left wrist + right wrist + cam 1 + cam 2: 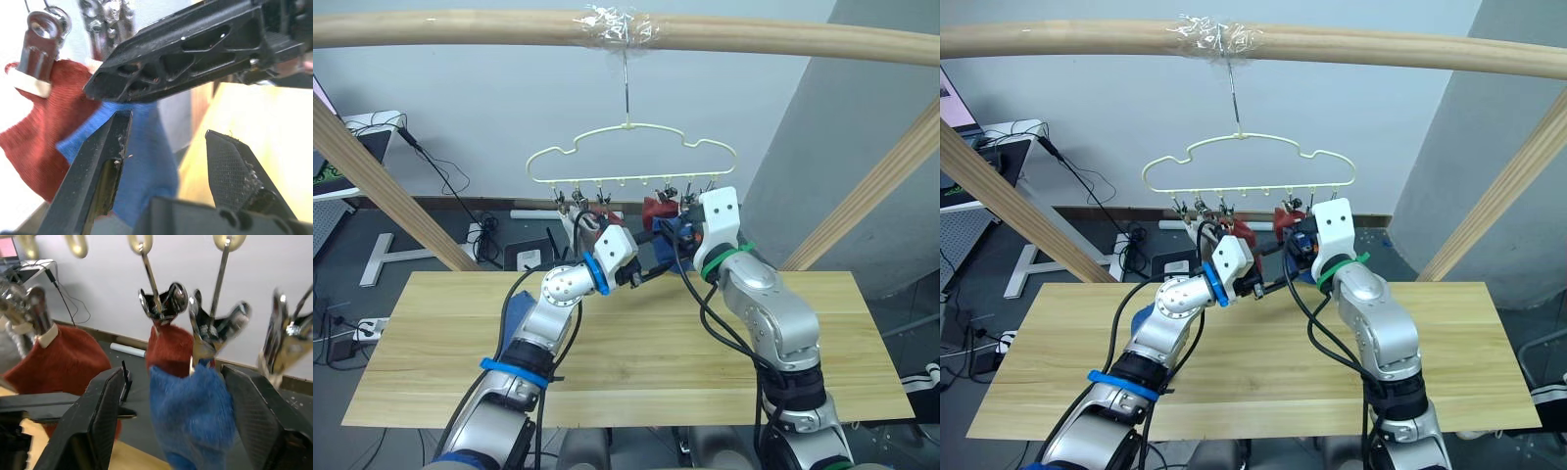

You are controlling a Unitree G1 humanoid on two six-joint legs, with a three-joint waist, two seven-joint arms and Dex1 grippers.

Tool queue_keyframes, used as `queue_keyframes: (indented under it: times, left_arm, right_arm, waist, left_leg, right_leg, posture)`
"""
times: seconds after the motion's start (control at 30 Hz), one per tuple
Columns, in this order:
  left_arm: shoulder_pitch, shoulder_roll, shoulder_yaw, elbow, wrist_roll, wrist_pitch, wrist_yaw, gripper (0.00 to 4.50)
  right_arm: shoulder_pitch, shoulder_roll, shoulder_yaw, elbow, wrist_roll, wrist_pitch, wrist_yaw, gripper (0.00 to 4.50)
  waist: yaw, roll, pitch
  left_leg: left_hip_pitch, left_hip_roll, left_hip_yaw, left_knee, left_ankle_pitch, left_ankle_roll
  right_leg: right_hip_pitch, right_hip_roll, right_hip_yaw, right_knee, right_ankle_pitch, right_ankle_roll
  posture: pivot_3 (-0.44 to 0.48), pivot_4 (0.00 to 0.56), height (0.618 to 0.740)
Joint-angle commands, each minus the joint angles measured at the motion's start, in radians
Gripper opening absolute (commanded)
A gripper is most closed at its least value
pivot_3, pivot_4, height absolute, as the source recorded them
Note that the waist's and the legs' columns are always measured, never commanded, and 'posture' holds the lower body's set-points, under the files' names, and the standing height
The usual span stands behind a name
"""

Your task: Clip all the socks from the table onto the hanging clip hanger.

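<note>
Your table (636, 343) sits below the clip hanger (631, 157). Both arms reach up to the hanger's clips: right gripper (178, 426) spread open around a hanging blue sock (190, 416), left gripper (171, 161) open beside it. Two rust-red socks (63, 362) hang clipped there.

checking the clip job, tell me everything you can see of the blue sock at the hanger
The blue knit sock looks soft and fuzzy. It hangs limp from a shiny metal clip under the pale yellow-green wire hanger, its top edge in that clip. It overlaps the lower part of a rust-red sock clipped beside it. It hangs between the open fingers of the right hand, with a gap on one side. The left hand, also open, is close by.
</note>
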Motion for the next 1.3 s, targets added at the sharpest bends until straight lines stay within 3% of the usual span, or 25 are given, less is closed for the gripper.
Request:
queue_keyframes:
  times: [0.03,0.27,0.37,0.43,1.3]
  left_arm:
    - [0.039,0.039,0.027,-0.173,-0.128,0.128,-0.084,2.77]
    - [0.048,0.168,0.1,-0.346,-0.272,0.394,-0.167,2.77]
    - [0.028,0.179,0.114,-0.367,-0.288,0.44,-0.17,2.8]
    - [0.011,0.182,0.119,-0.378,-0.296,0.462,-0.177,2.8]
    - [-0.036,0.168,0.144,-0.344,-0.285,0.454,-0.174,2.8]
  right_arm:
    - [0.036,-0.038,0.004,-0.146,0.024,-0.015,0.035,3.3]
    - [0.127,-0.082,-0.051,-0.296,0.021,-0.024,0.006,3.3]
    - [0.122,-0.061,-0.076,-0.281,0.006,-0.021,-0.037,2.72]
    - [0.101,-0.059,-0.075,-0.246,-0.007,-0.024,-0.055,2.09]
    - [-0.09,0.002,-0.063,0.05,-0.042,-0.14,-0.116,2.09]
  waist:
    - [-0.001,0.0,0.0]
    - [-0.006,0.0,0.0]
    - [-0.005,0.0,0.0]
    - [-0.005,0.0,0.0]
    - [0.0,0.0,0.0]
  left_leg:
    - [0.0,0.0,0.0,0.0,0.0,0.0]
    - [0.001,0.0,-0.001,0.0,0.0,0.0]
    - [0.001,0.0,-0.001,0.0,0.0,0.0]
    - [0.001,0.0,-0.001,0.0,0.0,0.0]
    - [0.0,0.0,0.0,0.0,0.0,0.0]
  right_leg:
    - [0.0,0.0,0.0,0.0,0.0,0.0]
    - [0.0,0.001,0.0,0.0,-0.001,0.001]
    - [0.001,0.001,0.0,0.0,-0.001,0.002]
    - [0.001,0.001,0.0,0.0,-0.001,0.002]
    - [0.0,0.0,0.0,-0.001,0.0,0.0]
  posture:
    - [-0.062,0.206,0.705]
    - [-0.07,0.207,0.705]
    - [-0.069,0.204,0.705]
    - [-0.064,0.201,0.705]
    - [-0.038,0.192,0.705]
